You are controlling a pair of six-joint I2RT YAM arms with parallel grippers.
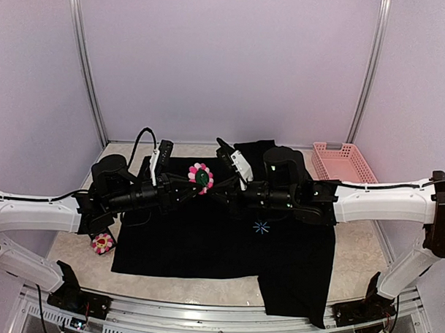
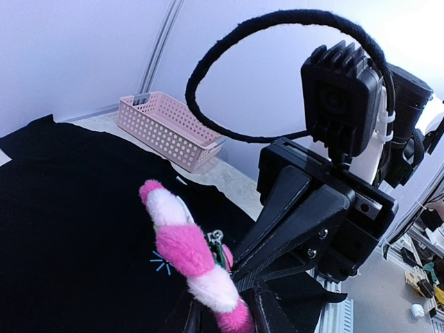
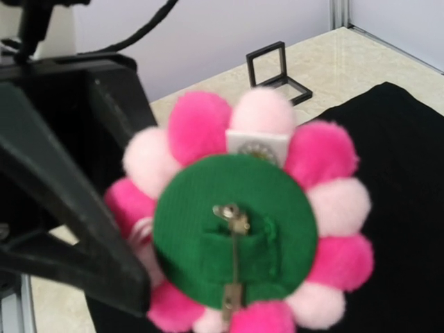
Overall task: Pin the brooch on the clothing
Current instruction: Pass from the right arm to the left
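From above, the left gripper [image 1: 192, 184] and the right gripper [image 1: 211, 186] meet tip to tip over the black T-shirt [image 1: 205, 246]. The brooch [image 1: 201, 177] is raised between their fingertips, clear of the cloth. There are two flowers in all. The second flower [image 1: 101, 243] lies well to the left of the left fingers, at the shirt's edge. There is one shirt and one pink basket [image 1: 343, 162], the basket well apart from the right fingers.

In the left wrist view the brooch stands edge-on, with its lower petals between that gripper's own fingers. The right gripper's two fingers taper together to the brooch's back. They hold the brooch there. The shirt's starburst mark [image 2: 161, 262] shows just beside the petals.

In the right wrist view the green back and its single pin [image 3: 234, 257] face the camera. One black left finger [image 3: 104, 257] reaches the lower-left petals. The right gripper's own fingers are hidden.
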